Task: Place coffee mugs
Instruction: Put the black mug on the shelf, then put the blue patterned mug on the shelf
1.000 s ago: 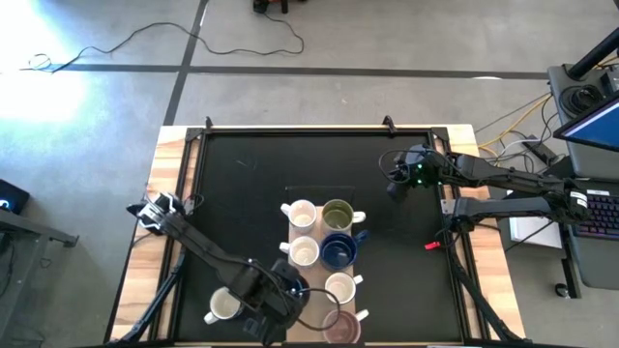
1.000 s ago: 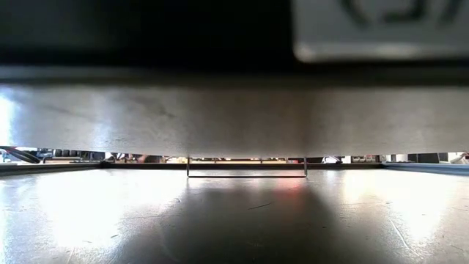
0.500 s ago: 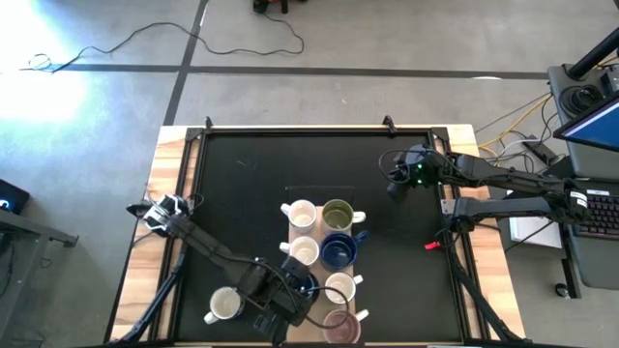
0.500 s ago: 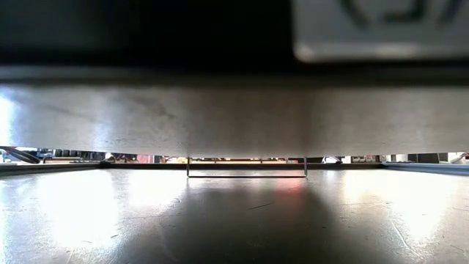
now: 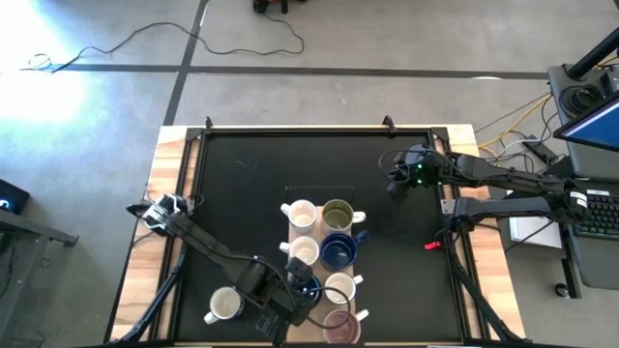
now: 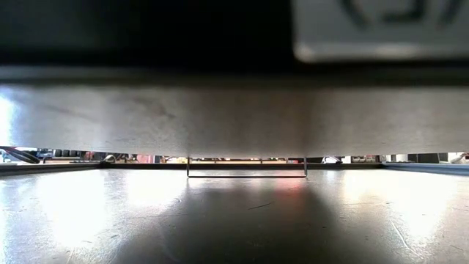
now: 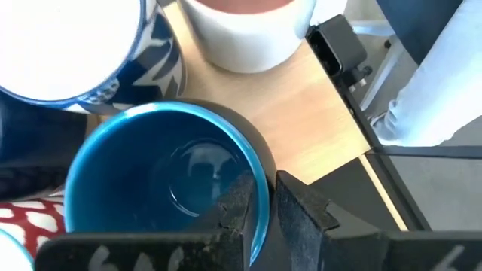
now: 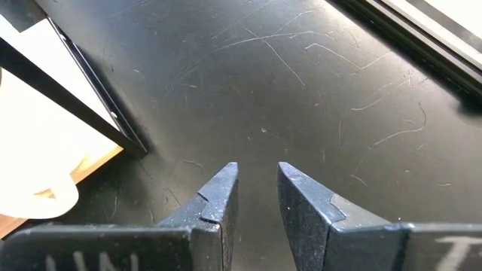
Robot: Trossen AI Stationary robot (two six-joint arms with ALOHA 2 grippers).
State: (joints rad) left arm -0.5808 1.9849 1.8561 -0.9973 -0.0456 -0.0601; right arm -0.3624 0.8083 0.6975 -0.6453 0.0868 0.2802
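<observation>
Coffee mugs stand upright in two rows near the table's front: two white (image 5: 302,214) (image 5: 304,252), an olive one (image 5: 337,214), a dark blue one (image 5: 337,250), a white one (image 5: 339,287) and a pink-lined one (image 5: 340,326). My left gripper (image 5: 298,290) is over a blue mug (image 7: 158,181), its narrowly parted fingers on either side of the rim. One white mug (image 5: 223,305) stands alone at the front left. My right gripper (image 5: 392,188) waits open over the black mat at the far right. My left gripper comes down on the blue mug from above, slanting. One finger (image 7: 237,203) is inside the mug and the other (image 7: 297,211) is outside, with the rim (image 7: 262,197) between them. Whether the fingers touch the rim I cannot tell. The mug stands upright on its base.
The black mat (image 5: 251,184) lies bare behind the mugs and under my right gripper (image 8: 257,188). A wooden strip (image 7: 316,128) and a black frame rail (image 7: 339,45) run along the table's front edge beside the mugs. A desk with a keyboard (image 5: 600,208) stands to the right.
My left gripper has turned a little over the blue mug, and more of the mug's rim now shows beside it. The mug stands where it did.
</observation>
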